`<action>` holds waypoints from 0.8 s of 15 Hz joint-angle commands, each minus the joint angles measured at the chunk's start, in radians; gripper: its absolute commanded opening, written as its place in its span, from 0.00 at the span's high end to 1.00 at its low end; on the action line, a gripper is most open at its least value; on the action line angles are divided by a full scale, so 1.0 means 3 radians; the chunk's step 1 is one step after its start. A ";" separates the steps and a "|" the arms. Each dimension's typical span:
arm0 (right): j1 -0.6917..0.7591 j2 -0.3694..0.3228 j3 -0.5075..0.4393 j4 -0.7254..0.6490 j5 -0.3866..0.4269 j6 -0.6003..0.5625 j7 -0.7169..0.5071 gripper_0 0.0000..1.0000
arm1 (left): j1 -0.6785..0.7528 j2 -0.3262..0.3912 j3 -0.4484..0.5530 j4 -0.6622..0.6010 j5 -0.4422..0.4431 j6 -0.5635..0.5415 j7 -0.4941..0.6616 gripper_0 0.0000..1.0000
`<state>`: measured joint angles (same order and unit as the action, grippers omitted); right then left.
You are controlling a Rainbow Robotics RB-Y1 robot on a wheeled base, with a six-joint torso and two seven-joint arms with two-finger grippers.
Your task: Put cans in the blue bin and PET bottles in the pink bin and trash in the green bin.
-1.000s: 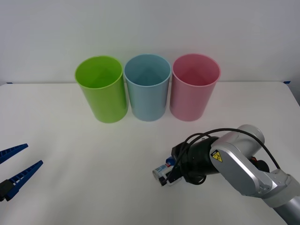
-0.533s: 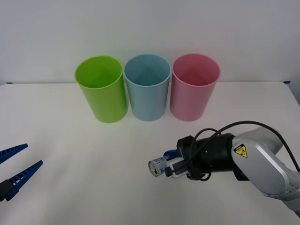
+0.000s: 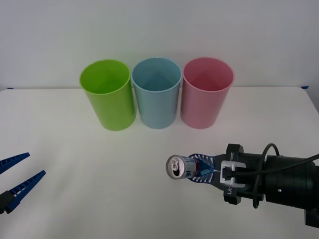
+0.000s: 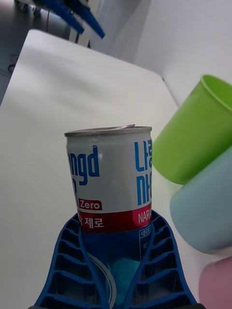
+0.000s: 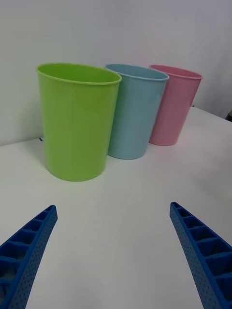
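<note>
- Can point(image 3: 185, 167): clamped in my right gripper point(image 3: 203, 169), in front of the blue bin point(image 3: 158, 93), long axis level, silver top pointing left.
- My left gripper point(image 3: 19, 175): fingers spread, idle.
- White table point(image 3: 99, 169), white wall point(image 3: 159, 30) behind.

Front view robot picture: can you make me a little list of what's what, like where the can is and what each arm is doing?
can: small drink can, lying sideways off the table, silver end toward the robot's left
right end effector: shut on the can, in front of the bins
left end effector: open, parked at the table's left edge
bins, robot's left to right: green bin, blue bin, pink bin, all upright
table: white
</note>
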<state>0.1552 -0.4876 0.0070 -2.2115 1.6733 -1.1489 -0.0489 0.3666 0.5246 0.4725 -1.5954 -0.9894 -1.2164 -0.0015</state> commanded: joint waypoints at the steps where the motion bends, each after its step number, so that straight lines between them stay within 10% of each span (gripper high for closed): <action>1: 0.0147 0.0101 -0.0294 -0.0027 -0.0592 0.0000 -0.0021 1.00 | 0.0000 0.0000 0.0000 0.0000 0.0000 0.0000 0.0000 0.20; 12: -0.0287 0.0367 -0.0530 -0.0027 -0.1349 0.0726 -0.0747 1.00 | 0.0000 0.0000 0.0000 0.0000 0.0000 0.0000 0.0000 0.21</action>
<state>0.0869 -0.3773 -0.1531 -2.2196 1.2641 -0.9508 -0.2498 0.3666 0.5246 0.4725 -1.5953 -0.9894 -1.2164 -0.0015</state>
